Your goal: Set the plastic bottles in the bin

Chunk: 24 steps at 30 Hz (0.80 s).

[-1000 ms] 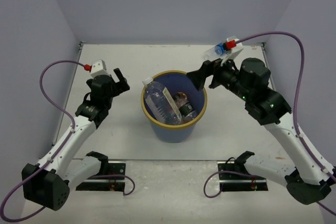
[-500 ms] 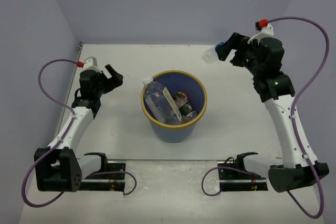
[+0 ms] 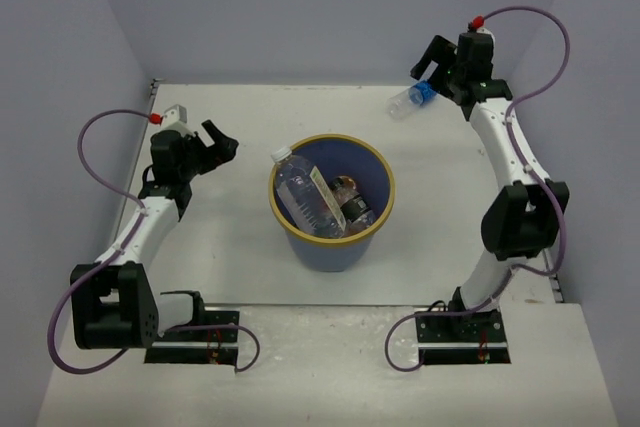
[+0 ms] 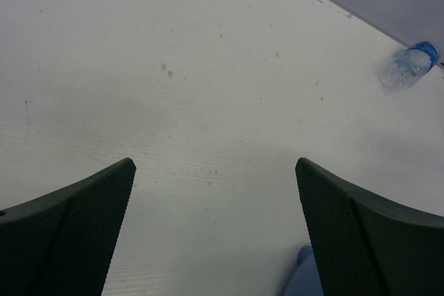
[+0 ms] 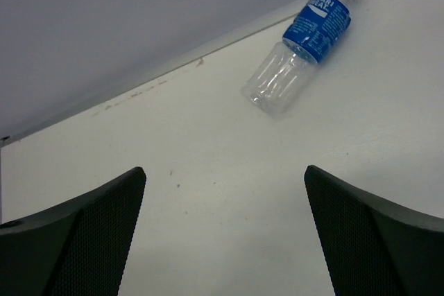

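We can hardly tell apart the heaped bottles [image 3: 305, 197] in the bin [image 3: 330, 250] at the middle of the table [image 3: 230, 247]. A clear blue-labelled bottle [image 5: 305, 39] lies near the far right corner. The left gripper [image 4: 214, 164] and right gripper [image 5: 223, 171] are spread.

White table [image 3: 230, 247] bears bin [image 3: 336, 253] and blue-label bottle [image 3: 409, 100].

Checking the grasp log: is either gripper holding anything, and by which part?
Nothing is held. The left gripper and right gripper are both open and empty; the blue-label bottle lies on the table, untouched.
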{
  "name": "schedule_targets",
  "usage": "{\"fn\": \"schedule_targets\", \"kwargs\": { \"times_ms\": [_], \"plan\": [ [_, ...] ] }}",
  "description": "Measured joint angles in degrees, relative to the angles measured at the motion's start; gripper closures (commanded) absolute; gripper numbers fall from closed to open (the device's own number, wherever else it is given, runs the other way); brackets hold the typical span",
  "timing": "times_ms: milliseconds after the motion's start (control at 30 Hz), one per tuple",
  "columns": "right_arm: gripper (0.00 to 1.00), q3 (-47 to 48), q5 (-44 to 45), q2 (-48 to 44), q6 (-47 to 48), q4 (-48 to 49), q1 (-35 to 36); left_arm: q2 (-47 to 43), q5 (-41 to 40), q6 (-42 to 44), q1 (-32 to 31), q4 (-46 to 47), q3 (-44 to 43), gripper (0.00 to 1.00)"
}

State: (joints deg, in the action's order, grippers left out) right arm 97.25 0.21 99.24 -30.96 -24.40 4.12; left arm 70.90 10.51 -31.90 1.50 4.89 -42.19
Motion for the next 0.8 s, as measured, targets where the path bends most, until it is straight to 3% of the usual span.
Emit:
{"fn": "schedule_targets", "kwargs": {
  "times_ms": [300,433,800],
  "plan": [
    [0.01,23.16,10.65,26.46,-3.62,-0.77,-0.06,0.18,1.52,0.17,0.00,1.93,0.14,0.00],
    [0.01,24.94,14.20,32.53,-7.99,-1.24,-0.53,0.18,1.52,0.26,0.00,2.38,0.71,0.00],
    [0.01,33.50,8.04,46.94,-19.15,-0.54,-2.52,0.72,1.52,1.20,0.00,3.95,0.81,0.00]
  ]
}}
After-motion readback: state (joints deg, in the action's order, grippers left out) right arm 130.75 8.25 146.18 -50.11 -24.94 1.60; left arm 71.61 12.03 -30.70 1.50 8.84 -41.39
